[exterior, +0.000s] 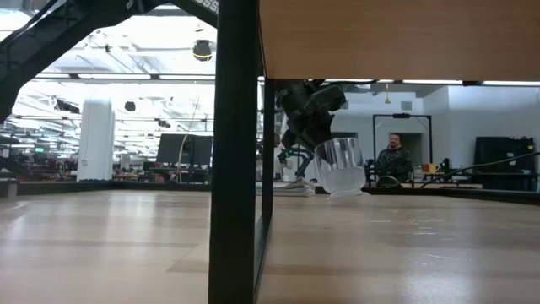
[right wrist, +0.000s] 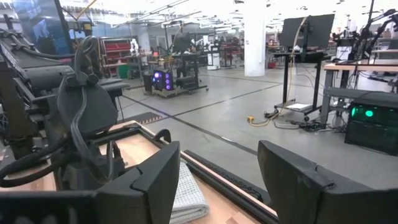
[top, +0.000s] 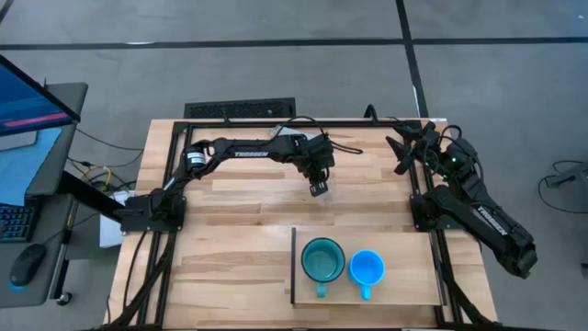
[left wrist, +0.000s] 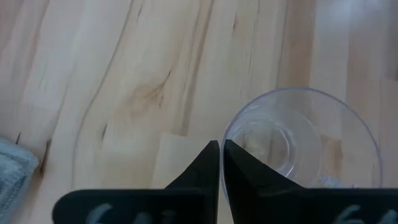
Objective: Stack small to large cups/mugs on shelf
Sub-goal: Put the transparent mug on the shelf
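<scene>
Pale wood fills the near side of the table, where the shelf [top: 404, 287] carries the teal mug [top: 322, 261] and the blue mug [top: 366, 268] side by side, the teal one next to the dark upright edge. Farther back, over the middle of the tabletop [top: 230, 211], the left gripper [top: 319, 187] has its fingers pressed together on the rim of the clear cup [exterior: 341, 167], pinching one wall; in the low view the cup hangs tilted, just clear of the wood. The shelf lies toward the near edge from this gripper, and the left arm is plainly the one to carry it there. At the far right corner the right gripper [right wrist: 217, 180] waits, fingers spread, holding nothing.
</scene>
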Controlling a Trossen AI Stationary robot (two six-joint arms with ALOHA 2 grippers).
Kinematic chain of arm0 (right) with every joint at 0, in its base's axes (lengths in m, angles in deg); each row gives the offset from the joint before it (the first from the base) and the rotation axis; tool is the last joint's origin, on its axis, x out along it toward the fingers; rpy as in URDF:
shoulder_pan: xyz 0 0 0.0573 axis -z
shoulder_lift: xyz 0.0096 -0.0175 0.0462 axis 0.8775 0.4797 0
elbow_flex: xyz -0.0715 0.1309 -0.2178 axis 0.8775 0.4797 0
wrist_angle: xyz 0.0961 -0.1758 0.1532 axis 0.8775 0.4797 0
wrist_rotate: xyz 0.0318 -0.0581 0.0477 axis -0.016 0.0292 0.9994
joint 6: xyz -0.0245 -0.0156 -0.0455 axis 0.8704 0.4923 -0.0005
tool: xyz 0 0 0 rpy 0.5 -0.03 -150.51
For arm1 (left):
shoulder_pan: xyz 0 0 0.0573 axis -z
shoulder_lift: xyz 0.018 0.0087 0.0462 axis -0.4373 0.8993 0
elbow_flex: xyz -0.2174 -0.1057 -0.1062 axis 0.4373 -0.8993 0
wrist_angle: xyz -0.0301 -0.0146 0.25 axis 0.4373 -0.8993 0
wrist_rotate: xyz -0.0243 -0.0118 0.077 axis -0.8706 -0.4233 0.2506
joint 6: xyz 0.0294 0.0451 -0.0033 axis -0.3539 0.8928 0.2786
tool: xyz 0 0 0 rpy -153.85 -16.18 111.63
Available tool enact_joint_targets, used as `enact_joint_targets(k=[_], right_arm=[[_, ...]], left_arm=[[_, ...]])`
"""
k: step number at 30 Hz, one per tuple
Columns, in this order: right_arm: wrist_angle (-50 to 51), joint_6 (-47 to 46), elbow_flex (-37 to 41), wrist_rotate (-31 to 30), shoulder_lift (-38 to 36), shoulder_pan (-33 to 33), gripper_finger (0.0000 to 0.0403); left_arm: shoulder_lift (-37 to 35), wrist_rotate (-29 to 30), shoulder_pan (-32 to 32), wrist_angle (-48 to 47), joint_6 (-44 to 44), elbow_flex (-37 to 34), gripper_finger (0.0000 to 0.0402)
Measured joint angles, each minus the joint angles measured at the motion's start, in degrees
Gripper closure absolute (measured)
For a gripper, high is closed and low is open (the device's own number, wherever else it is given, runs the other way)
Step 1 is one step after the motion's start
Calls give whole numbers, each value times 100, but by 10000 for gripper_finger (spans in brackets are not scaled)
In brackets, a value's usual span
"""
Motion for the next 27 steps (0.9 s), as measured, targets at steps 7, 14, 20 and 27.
enact_joint_targets(k=[7,14,20,27], right_arm=[[0,0,0,-1,1,0,164],[0,0,0,0,0,0,164],[0,2,0,0,0,0,164],[0,0,0,0,0,0,164]], left_arm=[[2,-2,-1,10,45,0,368],[-7,-54,4,26,13,0,328],[-9,-337,2,129,-69,0,272],[-15,-522,9,623,-46,2,248]])
